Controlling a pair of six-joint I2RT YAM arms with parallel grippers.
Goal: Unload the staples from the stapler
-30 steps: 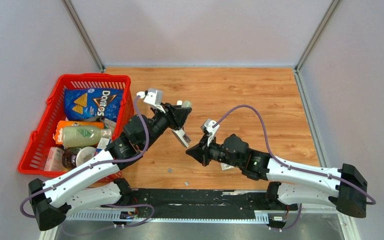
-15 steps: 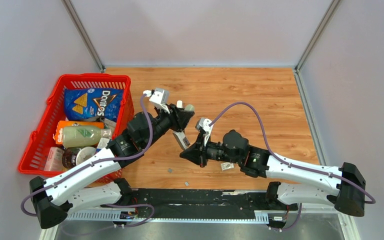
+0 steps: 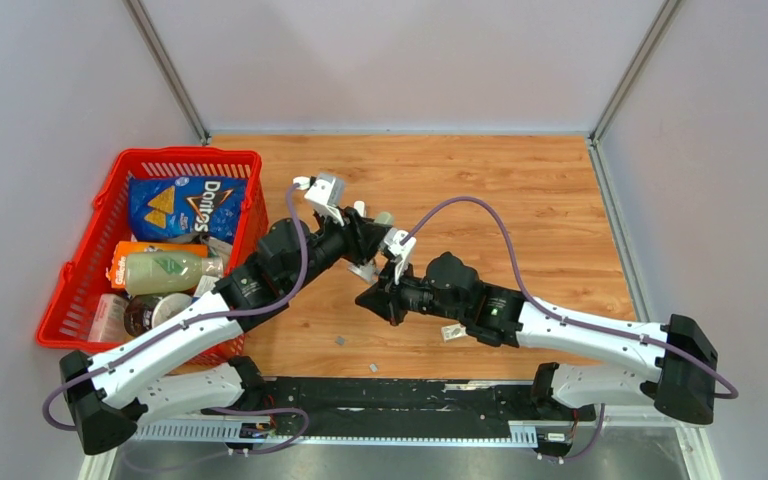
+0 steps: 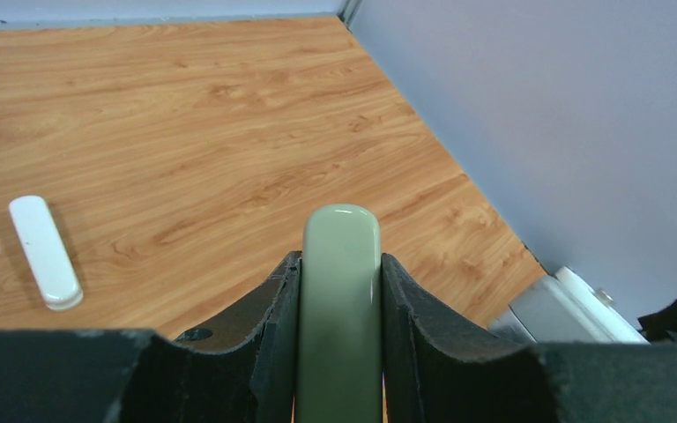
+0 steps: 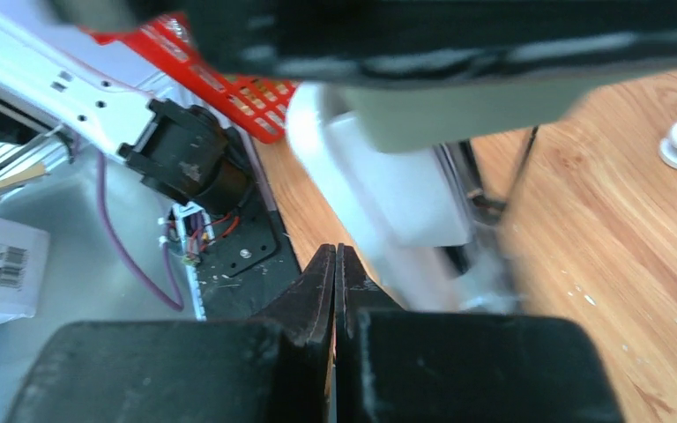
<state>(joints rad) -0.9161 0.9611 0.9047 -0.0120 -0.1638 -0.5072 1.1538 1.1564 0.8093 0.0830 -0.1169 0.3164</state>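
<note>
Wood table [image 3: 520,200]. Red basket [image 3: 185,152] at left, full of groceries. L gripper [image 3: 365,238] mid-table, fingers clamped on sides of pale green stapler [image 4: 341,238]. R gripper [image 3: 368,298] just near-right of stapler's lower end, fingers pressed together, nothing between; contact w/ stapler unclear. Two staples [image 3: 341,341] lie loose by near edge.

Wood-grain table [image 3: 560,190]: red basket [image 3: 190,152] at left; two grey staples [image 3: 340,341] near front edge; whitish packet [image 3: 450,333]; white oblong piece [image 4: 44,251].
</note>
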